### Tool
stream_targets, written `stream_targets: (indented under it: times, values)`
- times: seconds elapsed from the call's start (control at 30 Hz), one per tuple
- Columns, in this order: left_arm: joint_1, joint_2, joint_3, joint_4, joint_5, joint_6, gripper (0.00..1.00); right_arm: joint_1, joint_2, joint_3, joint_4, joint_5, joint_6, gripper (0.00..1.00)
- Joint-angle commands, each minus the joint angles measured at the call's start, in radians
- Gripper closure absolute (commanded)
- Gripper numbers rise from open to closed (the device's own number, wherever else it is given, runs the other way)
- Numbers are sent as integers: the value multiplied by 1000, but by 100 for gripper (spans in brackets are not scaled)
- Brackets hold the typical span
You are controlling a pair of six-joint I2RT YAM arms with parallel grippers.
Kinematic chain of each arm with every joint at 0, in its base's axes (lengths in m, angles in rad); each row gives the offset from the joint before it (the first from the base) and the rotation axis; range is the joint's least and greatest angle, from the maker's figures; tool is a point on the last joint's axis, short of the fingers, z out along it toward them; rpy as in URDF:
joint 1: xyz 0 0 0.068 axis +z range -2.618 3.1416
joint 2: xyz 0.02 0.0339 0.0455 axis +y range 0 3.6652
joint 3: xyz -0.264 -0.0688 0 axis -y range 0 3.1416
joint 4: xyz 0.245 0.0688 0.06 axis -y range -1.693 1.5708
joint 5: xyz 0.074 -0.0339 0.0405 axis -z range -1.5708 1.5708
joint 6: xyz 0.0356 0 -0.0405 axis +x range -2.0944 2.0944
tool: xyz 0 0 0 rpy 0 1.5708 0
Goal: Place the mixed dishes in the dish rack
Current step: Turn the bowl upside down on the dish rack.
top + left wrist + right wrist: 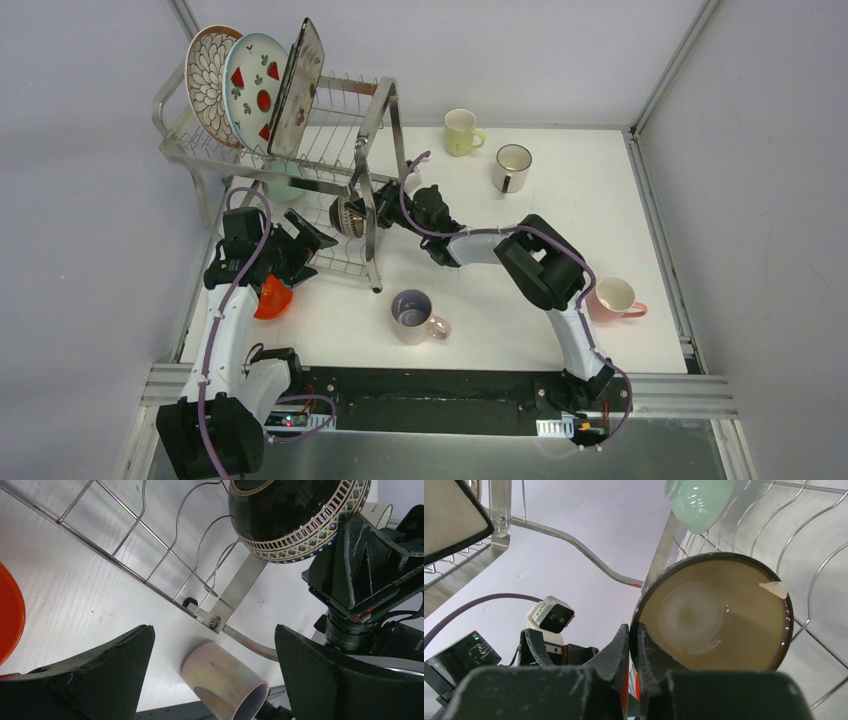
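The silver dish rack [372,130] stands at the far left with three plates [256,90] upright on its top tier. My right gripper [378,210] is shut on the rim of the brown bowl [347,215] and holds it on edge inside the lower tier. In the right wrist view the bowl's [714,615] cream inside faces me, my fingers [621,647] pinch its left rim, and the mint bowl [699,502] sits deeper in the rack. My left gripper [300,238] is open and empty beside the rack's front, above the orange bowl [272,297].
The lilac mug [412,315] stands near the front centre and shows between my left fingers [225,680]. The yellow mug [462,131] and white mug [511,167] stand at the back. The pink mug [613,298] stands on the right behind my right arm.
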Motion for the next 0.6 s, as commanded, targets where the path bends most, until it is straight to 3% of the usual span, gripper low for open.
stream_targets:
  times: [0.0,0.27,0.57]
  values:
    - [12,-11,1,5,-32,13,5,15,25,65,178,16,66,100]
    - [11,-12,0,2,-43,10,6,16,69,26,294,45,127,100]
    - [12,-17,20,-9,-33,14,8,4,50,-36,258,16,123,100]
